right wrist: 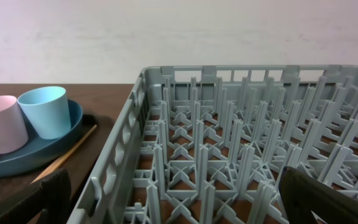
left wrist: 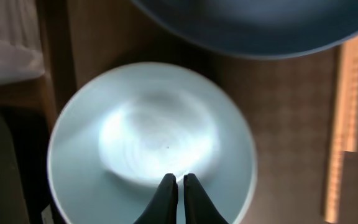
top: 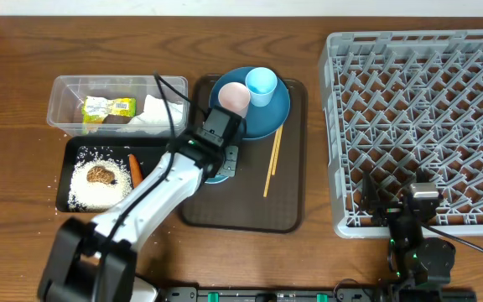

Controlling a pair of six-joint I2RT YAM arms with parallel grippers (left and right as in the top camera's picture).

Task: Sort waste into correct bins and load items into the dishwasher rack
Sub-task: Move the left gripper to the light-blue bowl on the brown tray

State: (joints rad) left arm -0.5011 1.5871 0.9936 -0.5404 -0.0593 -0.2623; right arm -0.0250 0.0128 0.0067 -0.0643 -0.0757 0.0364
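**A:** Closest to the lens, the left gripper (left wrist: pixel 179 182) has its two dark fingers pressed together, tips over the inside of the white bowl (left wrist: pixel 151 140).

**B:** Pinching anything?

**A:** Nothing I can see. The view is blurred, but both tips sit side by side above the bowl's floor, not astride its rim. The bowl looks empty and stands on the brown serving tray (top: pixel 288 210), just beside the blue plate (top: pixel 271 117).

**B:** And the waste?

**A:** The wrapper (top: pixel 107 107) and napkin (top: pixel 153 113) lie in the clear tub (top: pixel 64 92). The rice (top: pixel 86 191), carrot stick (top: pixel 134 166) and brown lump (top: pixel 101 174) lie in the black tray (top: pixel 78 149). I judge the sorting done, so loading is the step in hand, with the bowl first.

**B:** Other dishes?

**A:** The pink cup (top: pixel 233 96) and light blue cup (top: pixel 261 84) stand on the plate. The chopsticks (top: pixel 272 159) lie on the serving tray in front of it. Farther off, the dishwasher rack (top: pixel 418 84) holds nothing.

**B:** The right gripper (top: pixel 413 205)?

**A:** It is spread wide at the rack's near edge, holding nothing.

**B:** Next?

**A:** Probably the left fingers need to part and straddle the bowl's rim, one inside and one outside. Closed as they are, they cannot take hold. After that the bowl has to go across to the rack, which is well apart from it.
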